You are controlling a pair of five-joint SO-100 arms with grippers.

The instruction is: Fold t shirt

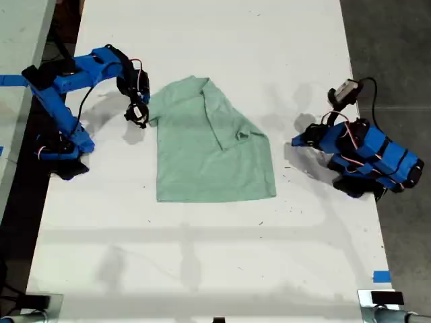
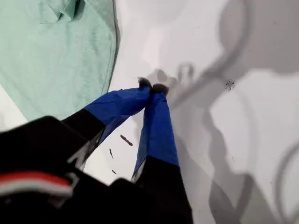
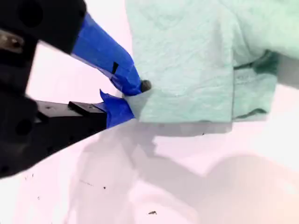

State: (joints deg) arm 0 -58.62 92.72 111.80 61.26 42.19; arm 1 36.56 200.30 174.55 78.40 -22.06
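A corner of the t shirt (image 3: 196,60) was pinched by my second gripper (image 3: 133,99) at the exterior view's left; my first gripper (image 2: 152,87) was pressed together w/ nothing held, at the right. Shirt lay mid-table (image 1: 202,269), partly folded.

t shirt (image 1: 212,148) lies flat mid-desk (image 1: 202,256), one sleeve folded over its body. My second end effector (image 3: 131,100) sits at the shirt's edge on the exterior view's left, touching the cloth. My first end effector (image 2: 152,87) sits over bare desk on the exterior view's right, apart from the shirt.
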